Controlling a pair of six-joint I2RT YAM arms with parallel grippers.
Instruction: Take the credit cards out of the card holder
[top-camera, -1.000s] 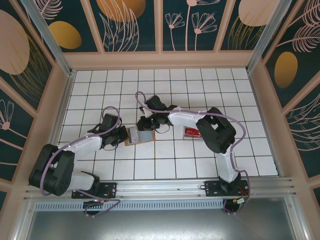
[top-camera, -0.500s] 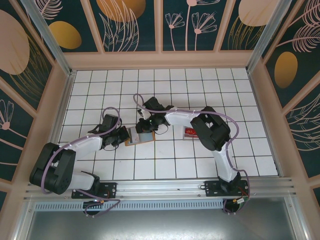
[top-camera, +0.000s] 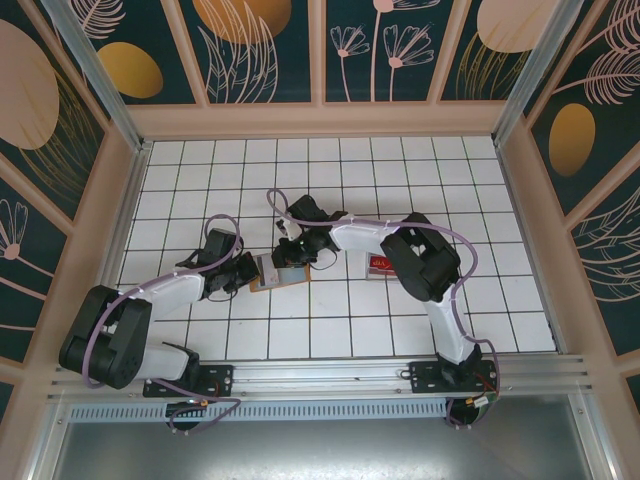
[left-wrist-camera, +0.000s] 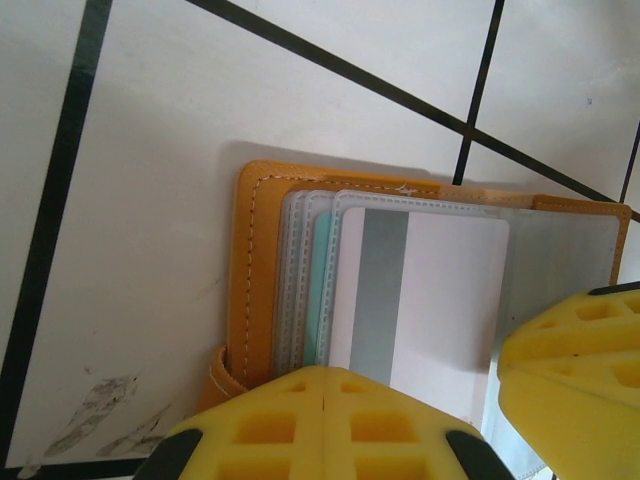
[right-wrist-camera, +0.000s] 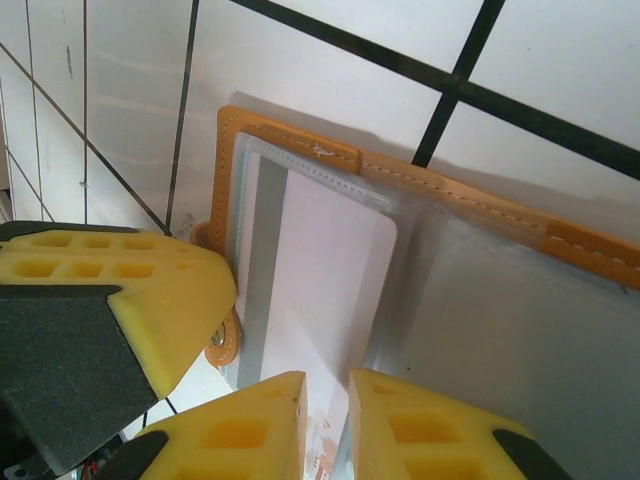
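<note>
At the middle of the white tiled desk (top-camera: 400, 310), the tan card holder (top-camera: 277, 272) lies open. The left gripper (left-wrist-camera: 325, 420) is closed, with its tips at the holder's left edge. The right gripper (right-wrist-camera: 320, 425) straddles the near end of a white credit card (right-wrist-camera: 320, 290) lying in the holder's clear pocket.

Left claw (left-wrist-camera: 325, 400) closed, right claw (right-wrist-camera: 320, 420) nearly closed

White gridded tabletop (top-camera: 200, 170), teal floral wall panels (top-camera: 270, 50), aluminium rail (top-camera: 320, 375) in front
</note>
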